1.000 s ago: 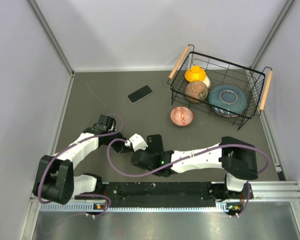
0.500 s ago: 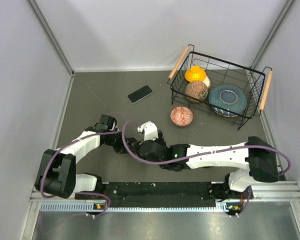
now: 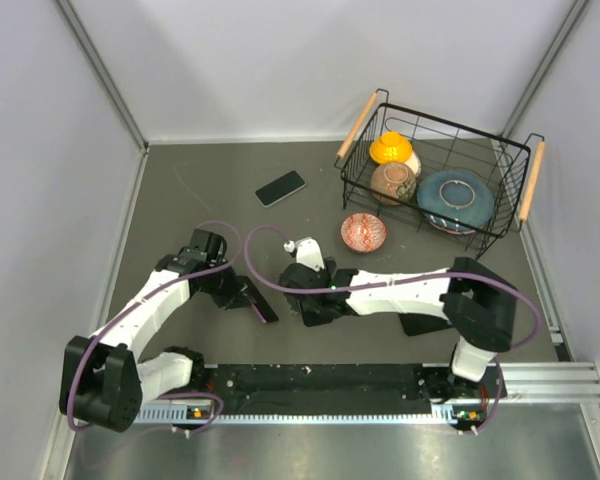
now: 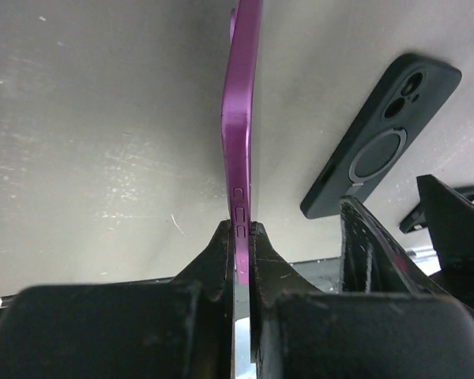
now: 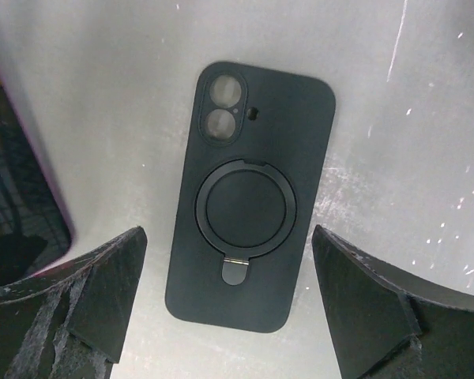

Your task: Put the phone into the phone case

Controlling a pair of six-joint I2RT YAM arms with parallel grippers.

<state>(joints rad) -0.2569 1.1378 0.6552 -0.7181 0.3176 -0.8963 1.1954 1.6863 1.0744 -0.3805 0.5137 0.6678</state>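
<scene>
My left gripper (image 4: 241, 230) is shut on the lower edge of a purple phone (image 4: 242, 110), which stands edge-on above the table. In the top view that left gripper (image 3: 243, 292) holds the phone (image 3: 264, 306) just left of the right wrist. The black phone case (image 5: 249, 197) lies flat on the table with its ring-stand back facing up; it also shows in the left wrist view as the case (image 4: 381, 134) to the right of the phone. My right gripper (image 5: 227, 235) hovers over the case's lower end, open, with a finger on each side and neither touching. In the top view the right gripper (image 3: 306, 275) hides part of the case.
A black wire basket (image 3: 358, 180) at the back right holds bowls and a blue plate. A red patterned bowl (image 3: 364, 232) sits just in front of it. A dark flat phone-like slab (image 3: 280, 187) lies further back. Grey walls close in the left, right and back.
The right gripper has opened and let go of the phone, which the left gripper now holds, and its arm has swung back. The left gripper has drawn the phone slightly left and nearer.
</scene>
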